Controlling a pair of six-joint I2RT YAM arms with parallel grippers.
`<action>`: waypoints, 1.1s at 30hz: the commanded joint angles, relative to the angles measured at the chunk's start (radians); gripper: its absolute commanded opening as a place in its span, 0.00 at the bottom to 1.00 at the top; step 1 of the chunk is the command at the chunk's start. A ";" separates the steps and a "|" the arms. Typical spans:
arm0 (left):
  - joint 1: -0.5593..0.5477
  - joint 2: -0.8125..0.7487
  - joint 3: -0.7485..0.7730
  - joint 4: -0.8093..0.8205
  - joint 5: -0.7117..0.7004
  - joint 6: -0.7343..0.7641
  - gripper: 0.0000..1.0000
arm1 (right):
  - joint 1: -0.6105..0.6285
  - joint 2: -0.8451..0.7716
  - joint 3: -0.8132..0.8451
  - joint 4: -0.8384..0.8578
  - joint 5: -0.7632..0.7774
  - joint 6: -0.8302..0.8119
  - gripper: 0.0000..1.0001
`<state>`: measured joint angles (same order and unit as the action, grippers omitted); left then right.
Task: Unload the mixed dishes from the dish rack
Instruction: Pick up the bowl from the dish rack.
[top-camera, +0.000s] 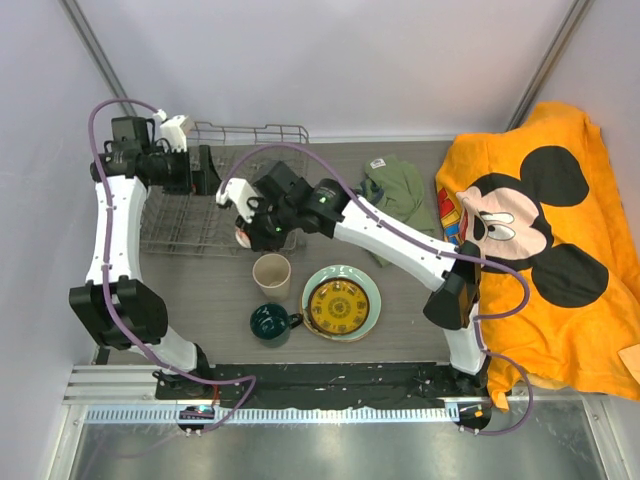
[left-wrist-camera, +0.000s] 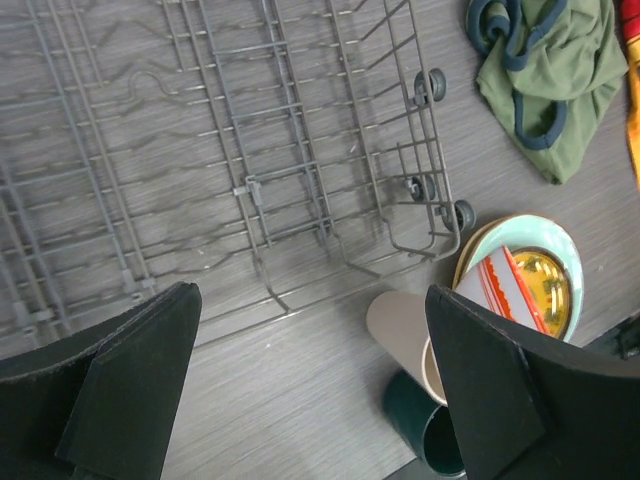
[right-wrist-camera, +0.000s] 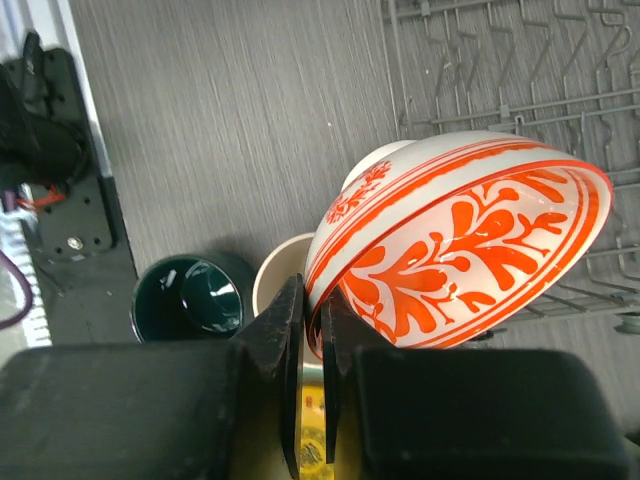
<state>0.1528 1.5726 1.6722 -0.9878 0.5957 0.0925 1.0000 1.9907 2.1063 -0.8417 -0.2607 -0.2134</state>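
The grey wire dish rack (top-camera: 180, 225) stands at the back left and holds no dishes that I can see. My right gripper (top-camera: 252, 222) is shut on the rim of the red-and-white patterned bowl (right-wrist-camera: 470, 240) and holds it tilted in the air at the rack's front right corner, above the beige cup (top-camera: 272, 275). The dark green mug (top-camera: 270, 323) stands in front of the cup. The small yellow patterned plate (top-camera: 340, 304) lies on the pale green plate (top-camera: 366, 280). My left gripper (left-wrist-camera: 315, 390) is open and empty above the rack (left-wrist-camera: 300, 150).
An olive-green cloth garment (top-camera: 395, 190) lies right of the rack. An orange Mickey Mouse towel (top-camera: 545, 240) covers the right side of the table. The arm bases and a black rail (top-camera: 330, 378) run along the near edge.
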 joint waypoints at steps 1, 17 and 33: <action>-0.012 -0.006 0.130 -0.134 -0.023 0.091 1.00 | 0.032 -0.073 0.046 -0.020 0.220 -0.124 0.01; -0.226 0.087 0.388 -0.474 -0.249 0.299 0.98 | 0.232 -0.055 0.001 -0.051 0.554 -0.265 0.01; -0.366 0.047 0.356 -0.546 -0.286 0.354 0.94 | 0.259 0.008 0.043 -0.135 0.566 -0.280 0.01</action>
<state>-0.1867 1.6783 2.0449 -1.3445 0.3290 0.4236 1.2610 2.0190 2.0960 -1.0004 0.2684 -0.4725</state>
